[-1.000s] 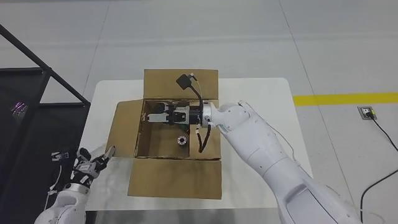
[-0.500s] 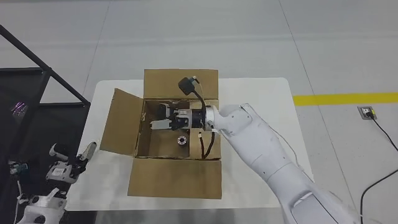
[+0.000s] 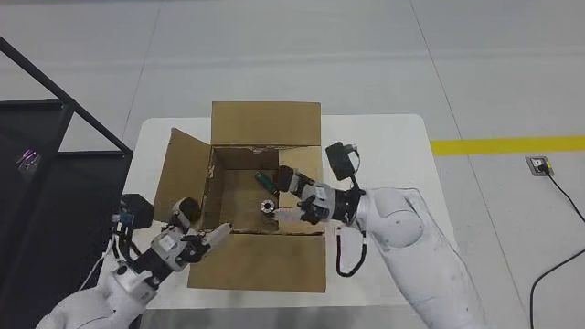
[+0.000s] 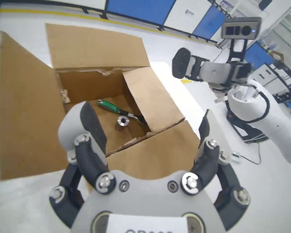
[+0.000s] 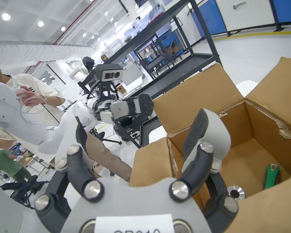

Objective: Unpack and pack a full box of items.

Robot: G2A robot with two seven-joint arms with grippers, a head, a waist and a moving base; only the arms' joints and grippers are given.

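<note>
1. The box (image 3: pixel 265 123) stands open on the table (image 3: pixel 393 146). On its floor lie a green tool (image 3: pixel 266 181) near the far wall and a metal ring (image 3: pixel 267 206) just beside it, on the robot's side
2. The right jaws hang at the box's right rim, spread wide and holding nothing. Both items lie below them and toward the robot's left, the ring closer
3. The left jaws, also wide open and empty, sit outside the box by its near left corner, with the left wall between them and the contents
4. The tool's long axis runs slantwise across the box, roughly left to right
5. My judgement: with the right arm drawing back, the left arm is coming in for the next pick, though the right flap leaning inward may crowd its path
</note>
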